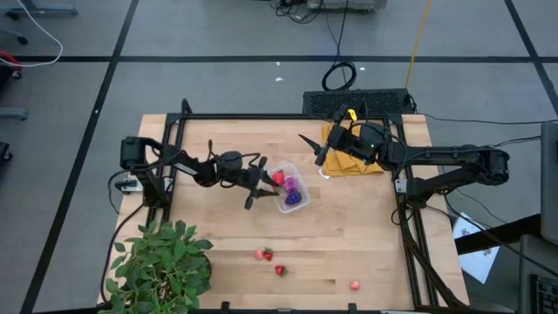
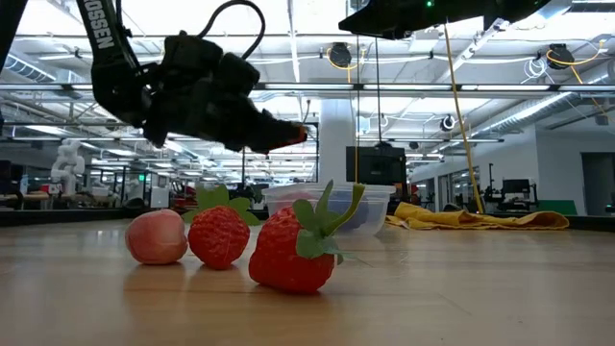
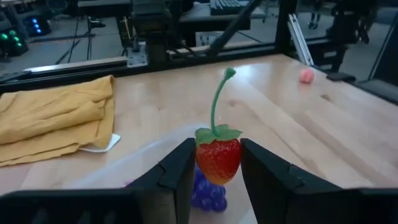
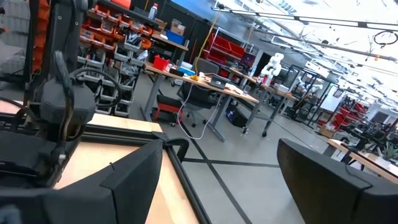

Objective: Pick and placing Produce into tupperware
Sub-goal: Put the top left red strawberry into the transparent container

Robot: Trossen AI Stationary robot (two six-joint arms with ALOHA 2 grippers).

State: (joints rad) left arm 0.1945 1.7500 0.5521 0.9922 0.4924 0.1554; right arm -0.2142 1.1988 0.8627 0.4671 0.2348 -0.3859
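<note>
A red strawberry [image 3: 217,160] with a green stem sits between the fingers of my left gripper [image 1: 264,180], which is shut on it just above the clear tupperware [image 1: 302,191]. The tupperware stands mid-table and holds a purple grape bunch [image 3: 208,194] and a magenta fruit [image 1: 294,184]. Two strawberries [image 1: 264,255] [image 1: 280,270] and two pink pieces [image 1: 356,284] lie near the table's front edge. My right gripper [image 1: 311,146] hangs open, raised at the back right by the yellow cloth, and holds nothing. My left gripper pinches the strawberry's two red sides [image 3: 200,163] between its two fingers. The fingers come nearly level from the table's left. The strawberry is lifted clear over the tupperware's left rim, its stem [image 3: 217,99] standing up.
A folded mustard-yellow cloth [image 1: 356,161] lies at the back right under the right arm. A green potted plant [image 1: 161,262] fills the near left corner. Black frame rails [image 1: 405,218] line the table's left, far and right sides. Bare wood lies between the tupperware and the loose fruit.
</note>
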